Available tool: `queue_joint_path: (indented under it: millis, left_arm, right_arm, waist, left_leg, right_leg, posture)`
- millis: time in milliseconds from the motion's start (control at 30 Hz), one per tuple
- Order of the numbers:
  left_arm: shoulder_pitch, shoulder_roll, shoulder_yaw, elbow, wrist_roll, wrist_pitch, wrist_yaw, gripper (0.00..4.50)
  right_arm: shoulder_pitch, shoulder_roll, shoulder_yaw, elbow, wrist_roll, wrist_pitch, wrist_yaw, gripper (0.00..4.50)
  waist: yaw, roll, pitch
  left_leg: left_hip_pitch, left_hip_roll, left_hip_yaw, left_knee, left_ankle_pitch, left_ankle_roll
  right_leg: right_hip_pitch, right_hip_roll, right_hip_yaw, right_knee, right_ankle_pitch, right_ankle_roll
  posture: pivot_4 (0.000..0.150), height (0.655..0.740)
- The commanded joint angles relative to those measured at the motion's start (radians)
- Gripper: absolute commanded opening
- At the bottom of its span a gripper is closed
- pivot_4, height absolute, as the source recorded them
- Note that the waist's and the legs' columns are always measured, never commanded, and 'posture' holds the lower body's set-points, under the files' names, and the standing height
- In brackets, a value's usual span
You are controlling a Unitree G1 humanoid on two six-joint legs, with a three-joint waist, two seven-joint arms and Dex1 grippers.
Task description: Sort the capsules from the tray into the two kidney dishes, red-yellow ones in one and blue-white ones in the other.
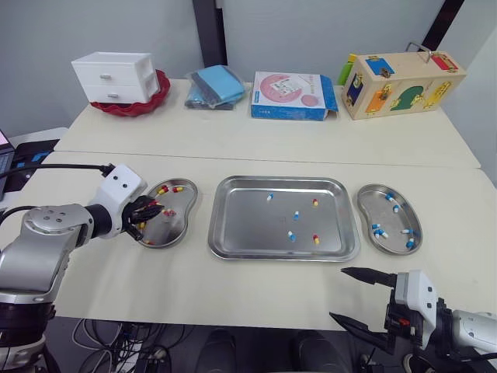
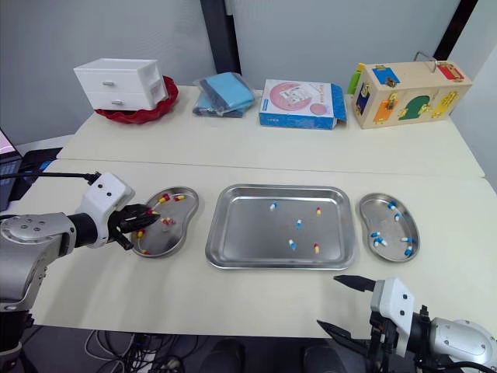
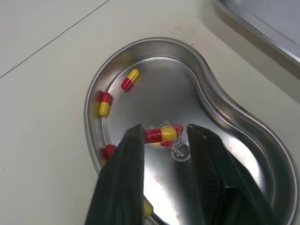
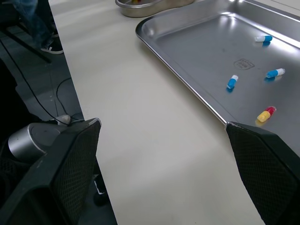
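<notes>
The steel tray [image 1: 220, 235] lies mid-table and holds three blue-white capsules [image 1: 296, 215] and two red-yellow capsules [image 1: 316, 239]. Left of it, the left kidney dish [image 1: 186, 211] holds several red-yellow capsules [image 3: 130, 79]. My left gripper [image 3: 165, 127] hovers low over this dish, open, and one red-yellow capsule [image 3: 161, 135] lies between its fingers, resting against one of them. The right kidney dish [image 1: 366, 207] contains several blue-white capsules [image 1: 380, 231]. My right gripper [image 1: 357, 299] hangs wide open off the table's front edge, below the tray's right corner, with nothing in it.
On the rear table stand a white drawer unit [image 1: 116, 76] in a red bowl, a blue packet [image 1: 216, 85], a pink-and-blue box [image 1: 293, 95] and a wooden toy box [image 1: 401, 81]. A dark device and cable [image 1: 31, 159] sit at the far left edge.
</notes>
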Motion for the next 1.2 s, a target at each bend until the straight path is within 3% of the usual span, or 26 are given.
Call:
queue_joint_path:
  millis: [33,233,867,900,967,1100,1200]
  left_arm:
    - [-0.005,0.000,0.008,-0.016,0.008,-0.013,0.015,2.67]
    - [0.016,-0.008,0.013,-0.041,-0.005,-0.002,0.015,4.47]
    - [0.024,-0.014,0.024,-0.018,-0.050,-0.009,-0.012,4.47]
    - [0.017,-0.032,0.041,-0.015,-0.075,0.005,-0.011,4.47]
    - [-0.077,-0.144,0.183,-0.002,-0.285,0.237,0.027,4.47]
    - [0.031,-0.056,0.081,-0.011,-0.147,0.127,0.009,4.47]
    - [0.033,-0.047,0.085,-0.033,-0.171,0.122,-0.001,4.47]
  right_arm:
    - [-0.002,-0.002,-0.017,-0.032,0.023,0.001,-0.001,4.50]
    - [-0.016,-0.008,-0.023,-0.018,0.032,0.007,0.004,4.50]
    - [0.001,-0.002,-0.026,-0.002,0.020,-0.020,0.011,4.50]
    - [0.002,-0.002,-0.025,0.000,0.019,-0.022,0.012,4.50]
    - [0.002,-0.001,-0.026,0.002,0.020,-0.025,0.012,4.50]
    - [0.003,0.000,-0.026,0.007,0.020,-0.033,0.015,4.50]
    - [0.002,-0.002,-0.026,0.007,0.022,-0.033,0.014,4.50]
  waist:
    - [0.000,0.000,0.000]
    - [-0.001,0.000,0.000]
    - [-0.001,0.000,0.000]
    - [-0.001,0.000,0.000]
    - [0.003,0.000,0.000]
    - [-0.009,-0.003,-0.001]
    - [-0.008,-0.003,-0.001]
  left_leg:
    - [0.000,0.000,0.000,0.000,0.000,0.000]
    - [0.000,0.000,0.000,0.000,0.000,0.000]
    - [0.000,0.000,0.000,0.000,0.000,0.000]
    - [0.000,0.000,0.000,0.000,0.000,0.000]
    - [0.000,0.000,0.000,0.000,0.000,0.000]
    - [0.001,0.000,0.000,0.000,0.000,0.000]
    - [0.000,0.000,0.000,-0.001,0.000,0.000]
  right_leg:
    - [0.000,0.000,0.000,0.000,0.000,0.000]
    - [0.000,0.000,0.000,0.000,0.000,0.000]
    - [0.000,0.000,0.000,0.000,0.000,0.000]
    - [0.000,0.000,0.000,0.000,0.000,0.000]
    - [0.000,0.000,0.000,0.000,0.000,0.000]
    - [0.000,0.000,0.000,0.000,0.000,0.000]
    - [-0.001,0.000,0.000,0.000,0.000,0.000]
  posture:
    - [0.150,0.7400]
    - [0.150,0.7400]
    - [0.150,0.7400]
    - [0.150,0.7400]
    - [0.150,0.7400]
    - [0.150,0.7400]
    - [0.150,0.7400]
